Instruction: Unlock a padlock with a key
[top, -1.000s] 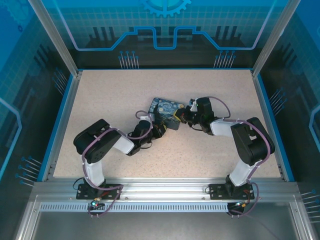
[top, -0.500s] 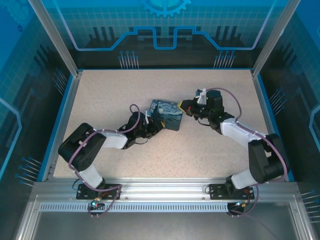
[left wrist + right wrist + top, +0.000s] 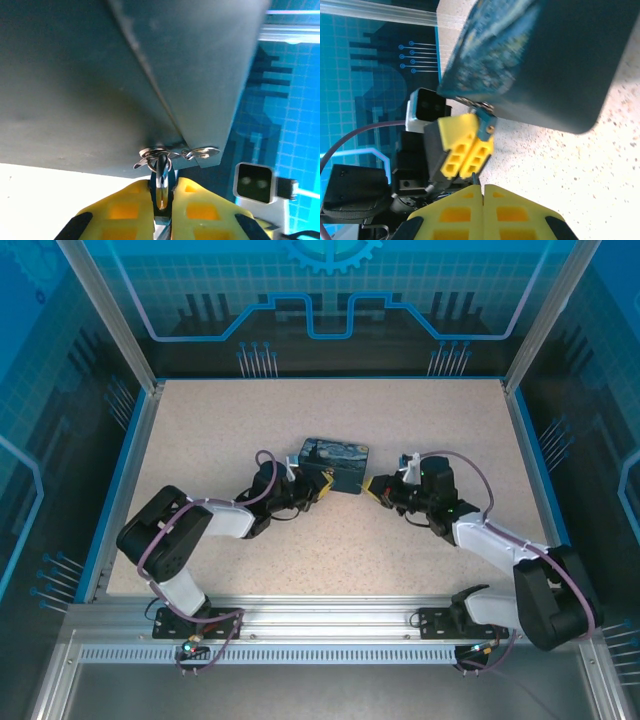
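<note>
Left gripper (image 3: 162,189) was clamped tight on padlock (image 3: 485,120): small blue body, thin bright steel shackle (image 3: 161,176) threaded through metal hasp (image 3: 200,152). Padlock hung at middle of near side of box (image 3: 335,454), which was dark, matte and hard-edged with swirl paint on the lid. Right gripper (image 3: 483,189) was fully closed, with the slim dark key (image 3: 474,176) poking out in front. Key's long axis pointed roughly at padlock, which lay just ahead, apart, to the left. Right arm was judged the one to insert. Keyhole not discernible.
</note>
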You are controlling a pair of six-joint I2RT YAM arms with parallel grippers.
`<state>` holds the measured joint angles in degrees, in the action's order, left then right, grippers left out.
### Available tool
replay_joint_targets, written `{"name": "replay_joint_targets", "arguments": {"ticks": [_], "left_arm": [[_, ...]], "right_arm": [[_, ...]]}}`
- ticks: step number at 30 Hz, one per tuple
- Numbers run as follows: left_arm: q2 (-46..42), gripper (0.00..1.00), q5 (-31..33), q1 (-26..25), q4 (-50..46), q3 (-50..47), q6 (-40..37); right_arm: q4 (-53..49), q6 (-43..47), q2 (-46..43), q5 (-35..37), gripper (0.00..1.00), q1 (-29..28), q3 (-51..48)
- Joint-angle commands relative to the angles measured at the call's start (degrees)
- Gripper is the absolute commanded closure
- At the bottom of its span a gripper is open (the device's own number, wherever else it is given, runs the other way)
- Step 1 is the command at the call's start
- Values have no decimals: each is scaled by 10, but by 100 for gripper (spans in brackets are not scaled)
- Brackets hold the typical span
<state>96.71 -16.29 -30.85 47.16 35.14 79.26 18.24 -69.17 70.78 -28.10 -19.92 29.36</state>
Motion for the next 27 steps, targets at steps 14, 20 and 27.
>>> {"name": "replay_joint_targets", "arguments": {"ticks": [14, 20, 27], "left_arm": [[15, 100, 50, 2, 175, 16, 94], [31, 100, 51, 0, 209, 10, 113], [30, 100, 48, -1, 214, 10, 119]], "right_arm": [[80, -169, -5, 120, 100, -76, 13], [127, -179, 40, 121, 100, -84, 24], [148, -179, 73, 125, 100, -83, 36]]}}
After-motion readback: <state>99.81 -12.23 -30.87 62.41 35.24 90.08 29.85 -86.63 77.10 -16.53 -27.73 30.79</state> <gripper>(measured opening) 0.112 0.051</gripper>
